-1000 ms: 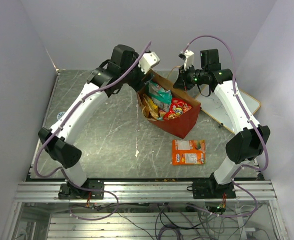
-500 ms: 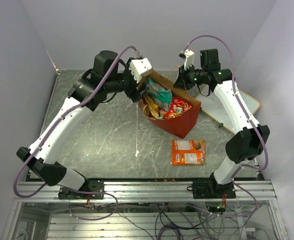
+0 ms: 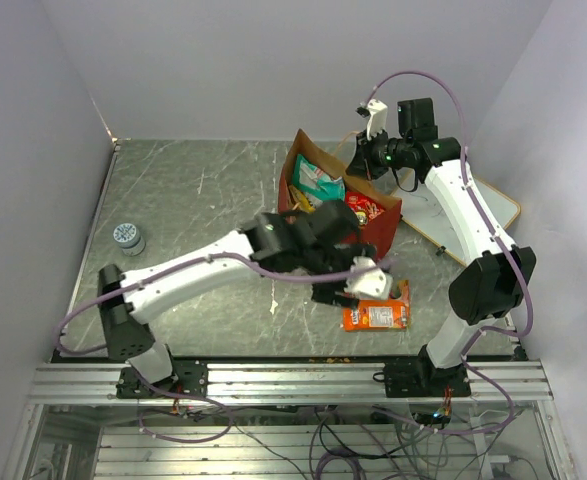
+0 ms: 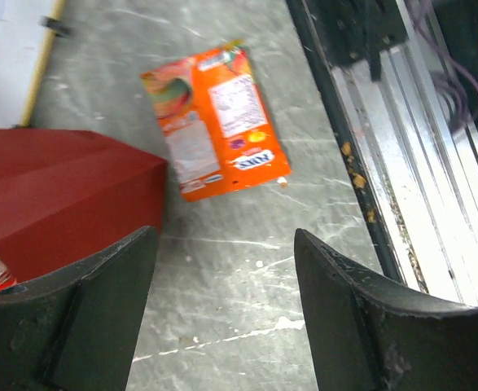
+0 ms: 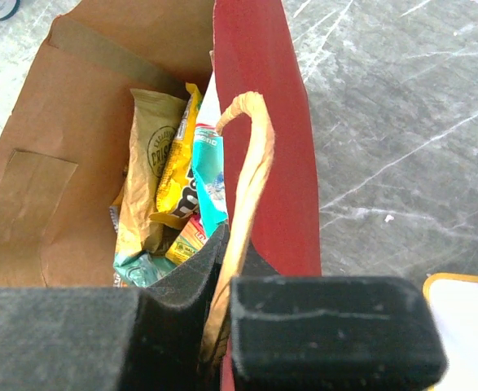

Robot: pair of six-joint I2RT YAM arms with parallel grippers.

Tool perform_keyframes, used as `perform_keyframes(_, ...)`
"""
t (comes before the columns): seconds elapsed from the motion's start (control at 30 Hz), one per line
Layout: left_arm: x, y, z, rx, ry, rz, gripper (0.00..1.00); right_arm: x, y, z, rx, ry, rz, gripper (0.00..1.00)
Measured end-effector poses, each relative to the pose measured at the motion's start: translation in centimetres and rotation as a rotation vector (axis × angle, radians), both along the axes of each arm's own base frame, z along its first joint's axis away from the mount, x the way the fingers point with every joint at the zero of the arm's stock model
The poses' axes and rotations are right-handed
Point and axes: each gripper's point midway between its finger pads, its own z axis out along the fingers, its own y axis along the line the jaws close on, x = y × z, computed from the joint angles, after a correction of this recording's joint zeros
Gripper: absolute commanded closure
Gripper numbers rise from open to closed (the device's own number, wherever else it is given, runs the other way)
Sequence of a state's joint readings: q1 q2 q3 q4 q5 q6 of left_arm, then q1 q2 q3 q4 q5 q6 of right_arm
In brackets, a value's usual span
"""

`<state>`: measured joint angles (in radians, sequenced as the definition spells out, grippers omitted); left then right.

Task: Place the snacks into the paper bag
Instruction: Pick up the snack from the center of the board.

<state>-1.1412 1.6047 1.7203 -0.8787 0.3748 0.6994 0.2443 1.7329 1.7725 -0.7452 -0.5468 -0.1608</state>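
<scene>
WIDE AND MOVING: The left gripper [image 4: 222, 240], jaws spread and empty, moves fast, high over the grey worktop [image 4: 247, 326], just short of the orange flat pack [image 4: 214, 122]. That pack is the one snack lying outside the red paper bag [image 3: 371, 245]; it sits by the worktop's near edge, just beside the bag's near corner. The right gripper [image 5: 226, 273], pressed shut on the tan handle [image 5: 251, 155], steadies the bag, and other packets [image 5: 161, 163] show inside. A clean pick probably means straddling the pack's narrow width and pressing to the worktop before closing, since flat foil may slide.
</scene>
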Motion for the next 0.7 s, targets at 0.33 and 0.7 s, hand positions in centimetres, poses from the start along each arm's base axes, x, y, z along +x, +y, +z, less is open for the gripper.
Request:
perform_keyframes(0.33,-0.9,-3.7,-14.0,0.211,0.024,0.058,0.2,-0.4,-0.5,0.2,-0.01,-0.025,-0.018,1.0)
perform_keyframes(0.7,1.2,-5.5,-21.6,0.251,0.058,0.257,0.19,-0.7,-0.8,0.4,-0.012,-0.038,-0.026,1.0)
